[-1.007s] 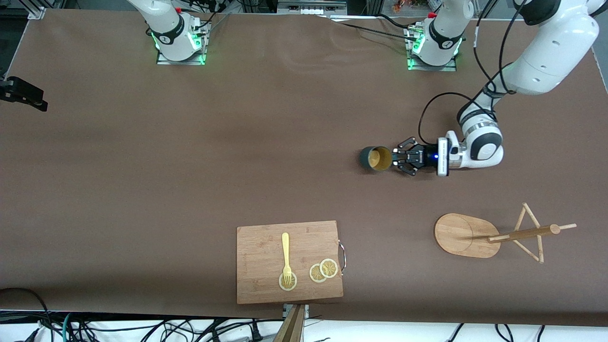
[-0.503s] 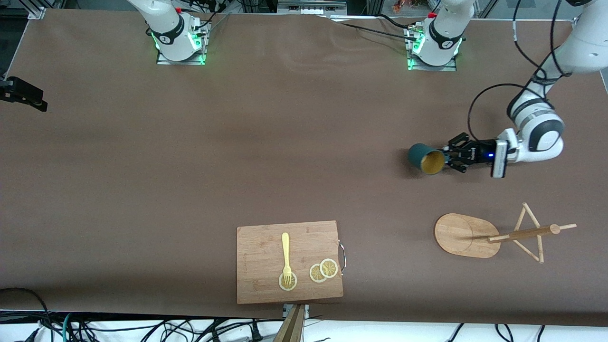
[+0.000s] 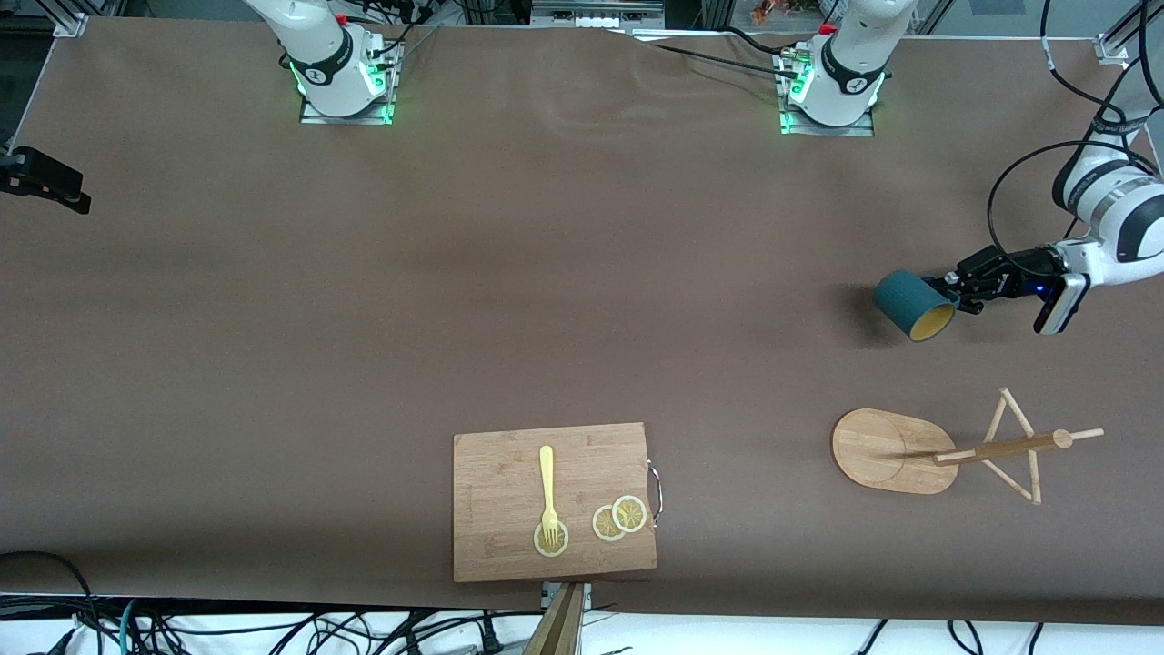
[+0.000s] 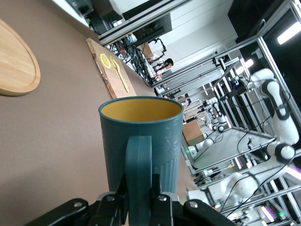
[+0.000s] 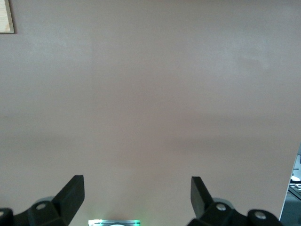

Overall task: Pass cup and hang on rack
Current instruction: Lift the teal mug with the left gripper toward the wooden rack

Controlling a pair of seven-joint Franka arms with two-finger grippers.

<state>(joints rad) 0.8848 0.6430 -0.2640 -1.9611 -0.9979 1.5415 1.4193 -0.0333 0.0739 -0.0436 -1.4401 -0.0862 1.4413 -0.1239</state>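
L gripper (image 3: 951, 289) is pinching the cup (image 3: 912, 306) by its handle (image 4: 138, 169) w/ fingers pressed together on it; in the left wrist view the handle is sitting right between the black fingers (image 4: 113, 207), cup body sticking out past the tips. Cup is hanging in the air over bare table (image 3: 455, 273) toward the left arm's end, tilted on its side (yellow inside showing, mouth facing down toward the front camera). It's touching nothing but the gripper.

Rack (image 3: 955, 450) is standing on the table, well apart from the cup and nearer the front camera; oval base (image 3: 887, 450), post and thin pegs (image 3: 1018, 446) all bare. In the left wrist view only an edge of that base (image 4: 16, 63) is showing, past the cup.

R gripper (image 5: 137, 195) is showing at the left edge of the front view; the arm is waiting. Its wrist view is showing fingers (image 5: 70, 193) spread wide, holding nothing, over plain brown table.

Board (image 3: 555, 500) is lying near the front edge, mid-table, w/ a fork (image 3: 547, 491) and lemon slices (image 3: 618, 518) on it.
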